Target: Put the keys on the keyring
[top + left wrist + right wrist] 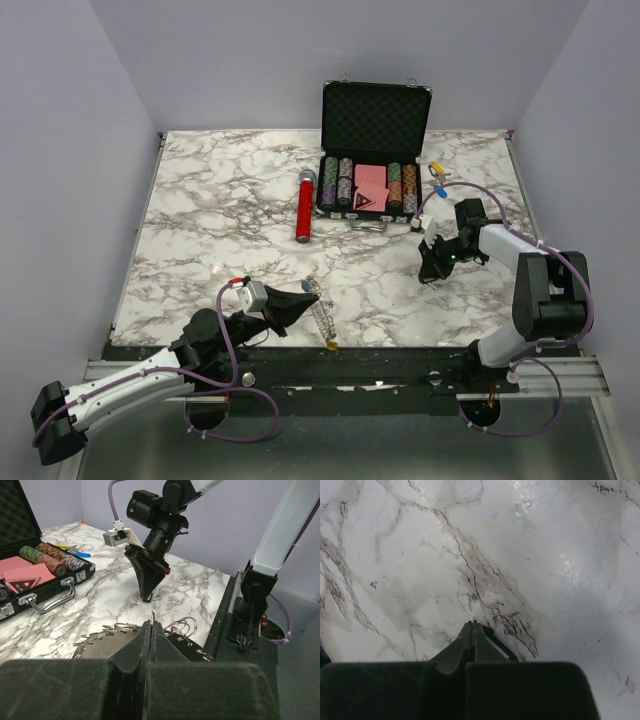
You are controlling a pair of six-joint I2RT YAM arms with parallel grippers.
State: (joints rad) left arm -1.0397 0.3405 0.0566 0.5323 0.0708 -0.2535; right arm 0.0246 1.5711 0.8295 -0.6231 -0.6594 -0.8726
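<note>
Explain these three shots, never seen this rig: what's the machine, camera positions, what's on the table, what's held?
Two robot arms, each with a two-finger gripper. One picture looks down from above and behind; the other two come from cameras on each wrist. On the white marble table: an open black case of poker chips, a red cylinder, and a thin metal keyring fanned with silver loops. The left gripper is shut, apparently pinching that ring. The right gripper is shut at the tabletop; nothing visible in it.

Marble table; on it case, red cylinder, keyring.
</note>
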